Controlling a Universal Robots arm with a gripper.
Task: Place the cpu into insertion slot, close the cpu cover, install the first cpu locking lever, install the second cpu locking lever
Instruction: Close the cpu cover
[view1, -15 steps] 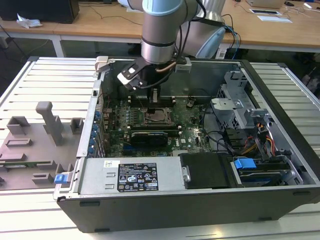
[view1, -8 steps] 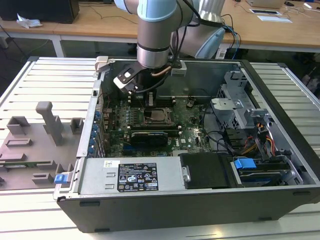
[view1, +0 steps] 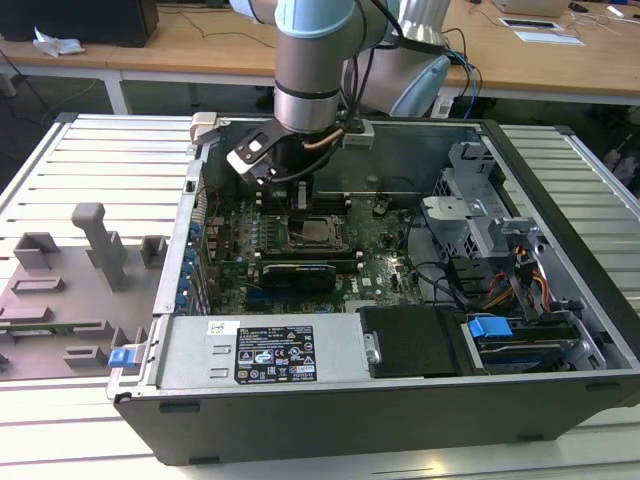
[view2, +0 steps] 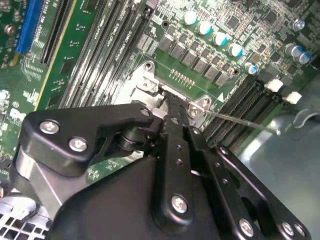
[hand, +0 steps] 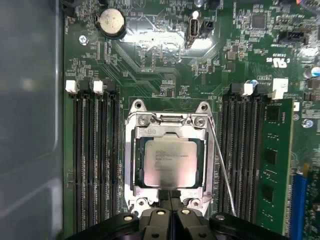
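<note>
In the exterior view, my arm (view1: 312, 70) reached down into the open case (view1: 400, 420). The cpu (view1: 316, 232) sat in its slot on the green board (view1: 385, 270), just under my wrist.

In the first wrist view, the cpu (hand: 169, 162) lay flat in the slot. The cover (hand: 134, 165) lay down around it, so the silver top showed through the window. My gripper (hand: 170, 194) had its 2 fingers pressed together with nothing between them. The tips were right at the cover's edge. 1 thin lever (hand: 223, 170) slanted away from 1 corner of the cover, beside the long black slots (hand: 245, 150).

In the second wrist view, my fingers (view2: 172, 135) were narrow and together at the socket's metal edge. The lever (view2: 240, 121) stuck out sideways over the long black slots.
</note>
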